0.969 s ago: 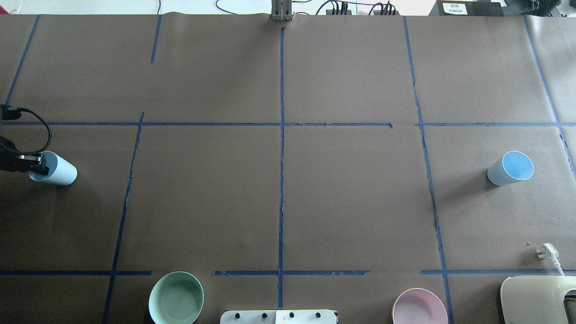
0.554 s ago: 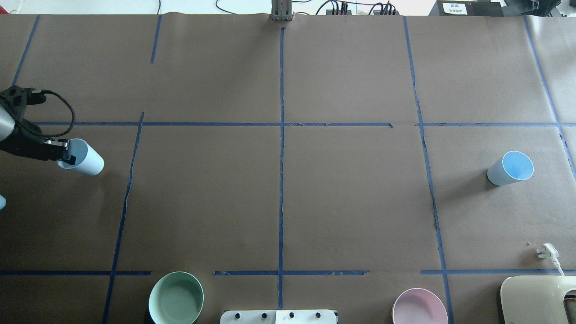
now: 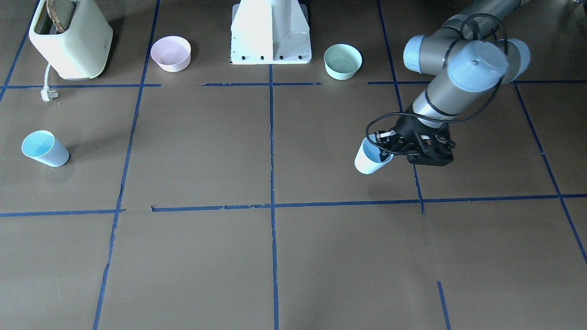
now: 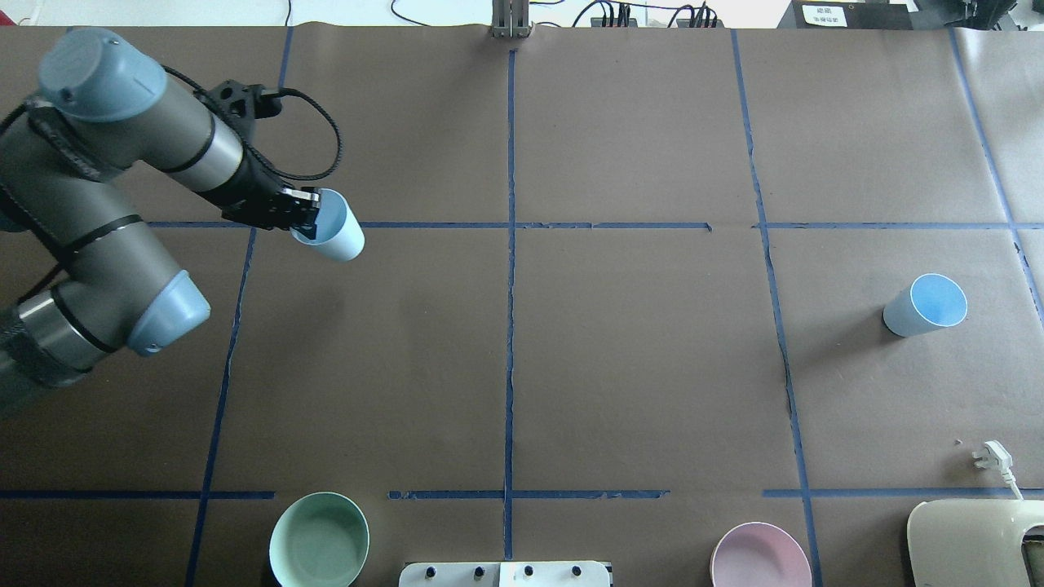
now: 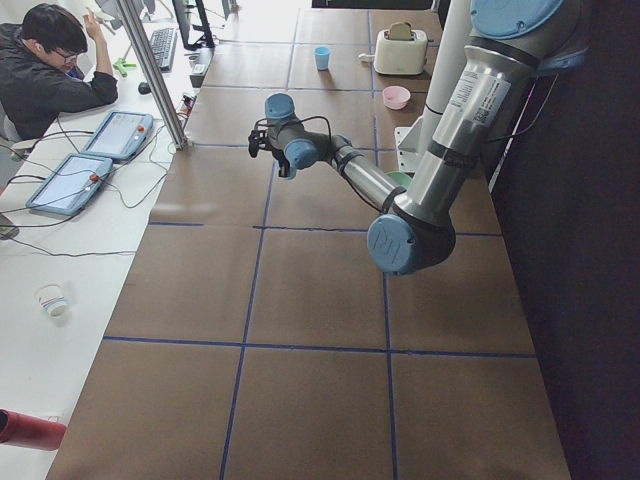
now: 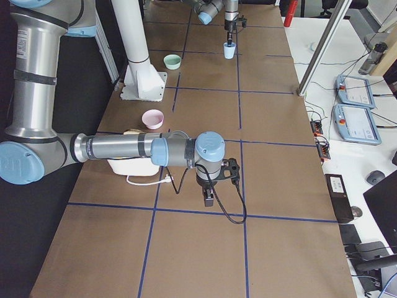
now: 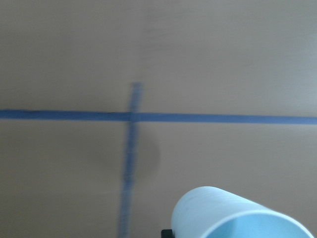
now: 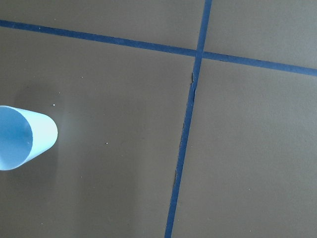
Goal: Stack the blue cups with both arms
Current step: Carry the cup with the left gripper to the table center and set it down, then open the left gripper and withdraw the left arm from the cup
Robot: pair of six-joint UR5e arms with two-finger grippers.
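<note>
My left gripper (image 4: 310, 216) is shut on the rim of a pale-blue cup (image 4: 336, 235) and holds it tilted above the table, left of the centre line. It also shows in the front view, where the gripper (image 3: 384, 147) holds the cup (image 3: 368, 160), and the cup (image 7: 237, 213) is at the bottom of the left wrist view. The second blue cup (image 4: 926, 306) stands alone at the right, and also shows in the front view (image 3: 44, 148) and the right wrist view (image 8: 22, 136). My right gripper (image 6: 211, 194) shows only in the right side view, so I cannot tell whether it is open or shut.
A mint-green bowl (image 4: 320, 540) and a pink bowl (image 4: 760, 556) sit near the white pedestal (image 3: 270, 32). A cream toaster (image 4: 975, 542) with a loose plug (image 4: 991, 455) stands at the near right corner. An operator (image 5: 50, 60) sits beyond the table.
My left arm has carried the blue cup from the table's left edge up and to the right, towards the centre line. The other cup has not moved.
</note>
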